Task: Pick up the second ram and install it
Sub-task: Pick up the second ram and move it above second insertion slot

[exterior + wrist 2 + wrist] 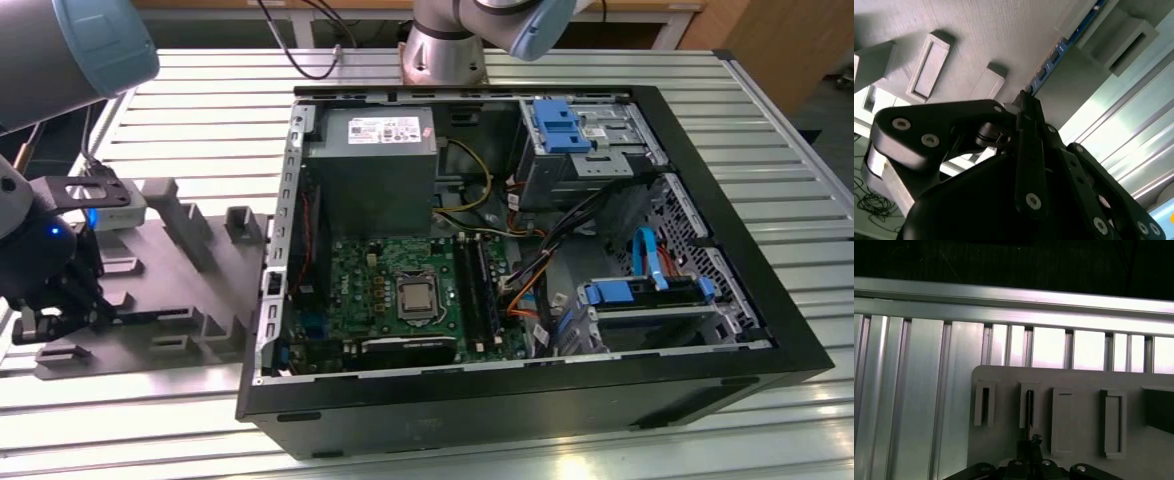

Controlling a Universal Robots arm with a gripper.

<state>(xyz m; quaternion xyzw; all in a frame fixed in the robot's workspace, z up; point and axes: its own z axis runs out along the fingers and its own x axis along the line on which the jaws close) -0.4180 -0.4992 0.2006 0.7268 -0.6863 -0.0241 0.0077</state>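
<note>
While the black metal gripper [1025, 100] stands low over the grey matte plastic holder tray [1079, 380] at the exterior view's left, the pick-up step is in hand. Its fingers [1029, 145] seem pinched shut on the second ram [1051, 60], a thin dark flat stick with a bluish edge, upright in a narrow slot of the tray. Such a slim, smooth board calls for a square, firm hold.
</note>
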